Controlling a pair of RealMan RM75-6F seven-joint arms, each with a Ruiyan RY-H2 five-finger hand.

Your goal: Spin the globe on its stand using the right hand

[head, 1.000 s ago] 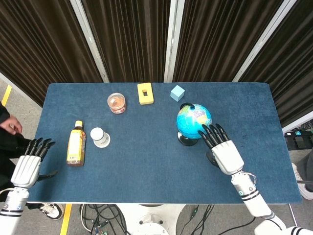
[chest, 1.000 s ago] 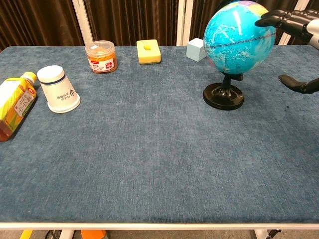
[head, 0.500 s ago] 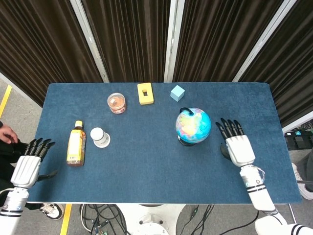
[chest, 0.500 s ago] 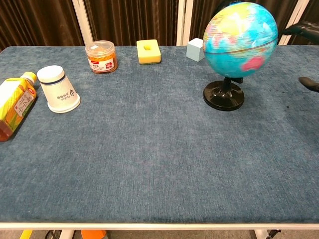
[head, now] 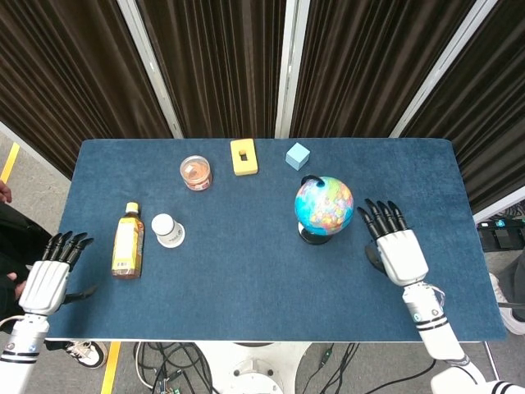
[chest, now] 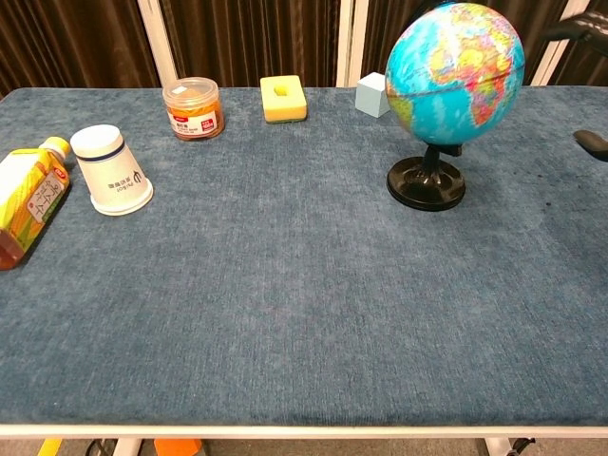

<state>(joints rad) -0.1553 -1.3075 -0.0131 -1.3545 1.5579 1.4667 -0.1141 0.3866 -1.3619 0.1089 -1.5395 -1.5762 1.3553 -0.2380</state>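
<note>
Head view showed the right hand (head: 400, 252) hovering palm-down above the table (head: 246, 271), holding nothing, its fingers (head: 380, 217) straight and slightly fanned, pointing away from the robot. The globe (head: 324, 203) stood upright on its black stand (chest: 426, 182) just to the left of those fingertips, apart from them, with a clear strip of blue cloth between. In the chest view only dark slivers of that hand showed at the right edge, so the gap could not be judged from there.

If another spin was wanted, I judged the fingers should come in level with the widest part of the sphere, brush it lightly with the tips and sweep along its surface, not push into it. A push toward the axis would likely tilt or slide the light stand and add no spin.

Compared with a second before, the fingertips had left the globe: then they had rested on its near right side, and now they sat clear of it to the right. The visible face had changed from mostly blue ocean to coloured land, so the sphere had turned, while the base had stayed in place.

The left hand (head: 49, 277) lay far off at the table's near left corner, empty, fingers extended and close together, as before. A bottle (head: 126, 240), white cup (head: 168, 230), jar (head: 196, 171), yellow block (head: 244, 156) and pale blue cube (head: 298, 155) had not moved.
</note>
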